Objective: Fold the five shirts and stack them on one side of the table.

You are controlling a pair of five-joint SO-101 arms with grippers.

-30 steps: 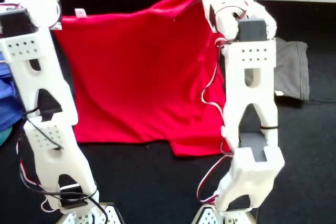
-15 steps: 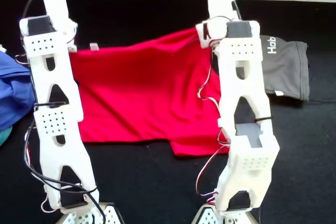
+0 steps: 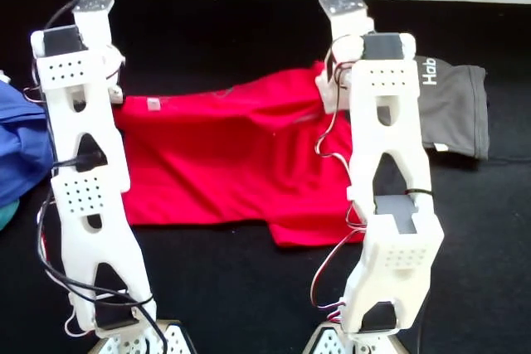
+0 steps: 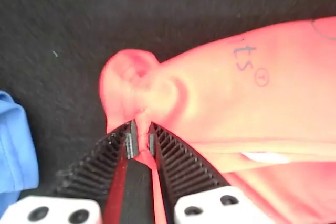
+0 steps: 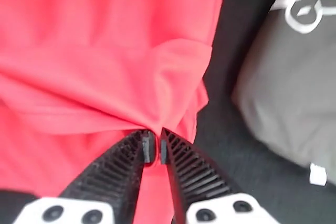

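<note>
- The red shirt (image 3: 224, 155) lies across the middle of the black surface (image 3: 249, 304), its far part folded over towards the near edge, so a doubled layer sits on the flat cloth
- One sleeve pokes out from under the fold on the side nearest the arms' bases, close to the right arm
- The left claw (image 4: 142, 132) is pressed together on a bunched corner of the red shirt, at the fold's end nearer the surface's left edge; the cloth puckers up around its tips
- The right claw (image 5: 156, 141) is likewise pinching a gathered pleat of the red shirt at the fold's other end, low over the surface
- A small white label (image 3: 153, 104) shows on the red cloth close to the left arm
- A grey shirt (image 3: 452, 105) lies folded towards the surface's right edge, just beside the red shirt's corner
- A blue shirt (image 3: 21, 143) lies crumpled at the left edge, beside the left arm
</note>
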